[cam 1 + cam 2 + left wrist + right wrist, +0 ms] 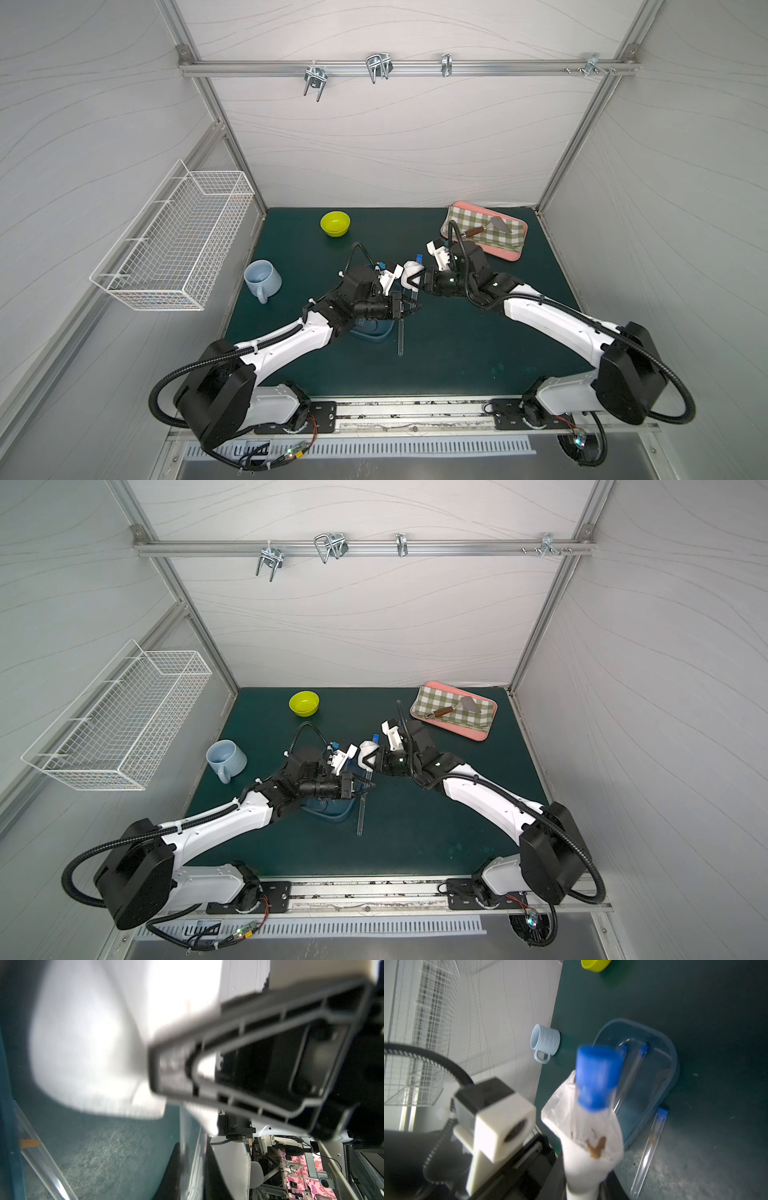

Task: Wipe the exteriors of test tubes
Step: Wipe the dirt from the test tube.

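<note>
We see the left pincer (pixel 411 306) clamped shut on a test tube (pixel 598 1076), low down. The right pincer (pixel 409 273) squeezes a stained white cloth (pixel 583 1159) around it. Wiping seems partway: two tubes (pixel 636 1064) lie in the blue tub (pixel 672 1068), and a fourth tube (pixel 649 1153), marked, lies beside it on the tabletop (pixel 457 340).

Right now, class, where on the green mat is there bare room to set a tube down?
Bare: the front strip of mat, robot-side of the lying tube, and the stretch between yellow bowl and pink tray. Crowded: the centre, where left gripper and right gripper, holding a cloth, meet at the blue container.
</note>
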Controlling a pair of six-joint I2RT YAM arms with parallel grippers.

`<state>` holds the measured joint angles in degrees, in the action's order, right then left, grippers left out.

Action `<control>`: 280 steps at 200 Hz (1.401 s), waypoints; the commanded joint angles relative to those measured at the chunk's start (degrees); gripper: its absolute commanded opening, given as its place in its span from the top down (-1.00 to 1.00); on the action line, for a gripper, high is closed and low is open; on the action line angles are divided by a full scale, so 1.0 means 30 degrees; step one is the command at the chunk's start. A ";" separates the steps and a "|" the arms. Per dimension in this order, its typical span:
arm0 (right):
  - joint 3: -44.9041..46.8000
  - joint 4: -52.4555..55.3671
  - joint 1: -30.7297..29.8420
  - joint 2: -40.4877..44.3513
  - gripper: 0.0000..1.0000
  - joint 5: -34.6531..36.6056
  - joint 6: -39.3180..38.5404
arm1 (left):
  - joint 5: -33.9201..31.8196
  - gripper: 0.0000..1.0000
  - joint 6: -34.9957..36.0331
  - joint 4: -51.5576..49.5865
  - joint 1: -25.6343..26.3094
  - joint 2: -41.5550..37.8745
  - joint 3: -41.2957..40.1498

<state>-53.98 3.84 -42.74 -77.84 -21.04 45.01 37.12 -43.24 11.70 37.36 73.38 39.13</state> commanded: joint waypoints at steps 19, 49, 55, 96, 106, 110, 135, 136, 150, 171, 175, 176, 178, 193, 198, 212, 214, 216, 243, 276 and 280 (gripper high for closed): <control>0.1428 -0.0255 -0.0729 0.1045 0.55 0.1175 0.0840 | 0.0260 0.94 -0.0034 0.1274 -0.0206 -0.0331 0.0259; -0.0358 0.0700 0.0137 0.0254 0.55 0.0505 -0.0199 | 0.0326 0.95 -0.0114 0.1294 -0.0190 -0.0296 0.0194; -0.0809 0.0881 0.0386 -0.0026 0.55 0.0359 -0.0415 | 0.0329 0.94 -0.0096 0.1290 -0.0188 -0.0295 0.0202; -0.2280 0.0663 0.1788 -0.1264 0.56 -0.0961 -0.0884 | 0.0289 0.94 -0.0122 0.1313 -0.0207 -0.0460 0.0225; -0.2217 0.0713 0.1725 -0.1216 0.56 -0.0956 -0.0913 | 0.0282 0.94 -0.0135 0.1285 -0.0197 -0.0505 0.0219; -0.2133 0.0714 0.1676 -0.1154 0.56 -0.0991 -0.0902 | 0.0256 0.94 -0.0125 0.1284 -0.0201 -0.0525 0.0226; -0.1018 0.0758 0.0905 -0.0351 0.56 -0.0549 -0.0641 | 0.0193 0.94 -0.0115 0.1269 -0.0194 -0.0530 0.0248; -0.0947 0.0750 0.0853 -0.0312 0.56 -0.0504 -0.0587 | 0.0179 0.94 -0.0116 0.1262 -0.0201 -0.0514 0.0252; 0.0039 0.0518 0.0158 0.0287 0.56 -0.0070 -0.0140 | 0.0178 0.94 -0.0116 0.1277 -0.0208 -0.0453 0.0284; 0.1152 0.0191 -0.0730 0.0924 0.56 0.0443 0.0461 | 0.0252 0.94 -0.0130 0.1313 -0.0209 -0.0351 0.0341; 0.1284 0.0161 -0.0750 0.0987 0.56 0.0429 0.0544 | 0.0252 0.94 -0.0123 0.1312 -0.0218 -0.0336 0.0329; 0.1318 0.0159 -0.0751 0.1016 0.56 0.0425 0.0563 | 0.0252 0.94 -0.0120 0.1312 -0.0213 -0.0328 0.0336; 0.1358 0.0157 -0.0774 0.1031 0.56 0.0444 0.0577 | 0.0267 0.94 -0.0125 0.1313 -0.0210 -0.0330 0.0342; 0.1254 0.0293 -0.0564 0.1107 0.56 0.0767 0.0334 | 0.0311 0.94 -0.0117 0.1313 -0.0211 -0.0318 0.0329; 0.1059 0.0357 -0.0408 0.1065 0.56 0.0735 0.0181 | 0.0337 0.94 -0.0122 0.1313 -0.0210 -0.0292 0.0342; 0.0200 0.0557 0.0250 0.0657 0.55 0.0307 -0.0287 | 0.0369 0.94 -0.0131 0.1270 -0.0209 -0.0318 0.0317; 0.0045 0.0623 0.0362 0.0567 0.55 0.0246 -0.0368 | 0.0369 0.94 -0.0127 0.1303 -0.0224 -0.0320 0.0315; -0.0103 0.0647 0.0449 0.0450 0.55 0.0164 -0.0455 | 0.0369 0.94 -0.0127 0.1311 -0.0234 -0.0343 0.0293; -0.2244 0.1096 0.1705 -0.1191 0.55 -0.0948 -0.1513 | 0.0311 0.94 -0.0154 0.1284 -0.0224 -0.0468 0.0249; -0.2898 0.0803 0.1998 -0.1958 0.55 -0.1556 -0.1487 | 0.0326 0.94 0.0027 0.0945 -0.0210 -0.0567 0.0511; -0.2732 0.0659 0.1953 -0.1860 0.55 -0.1543 -0.1379 | 0.0319 0.94 0.0044 0.0919 -0.0212 -0.0571 0.0519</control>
<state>-62.06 5.56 -37.21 -82.94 -24.53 42.06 37.69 -43.51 13.10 36.84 73.10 38.83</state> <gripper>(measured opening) 0.224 0.137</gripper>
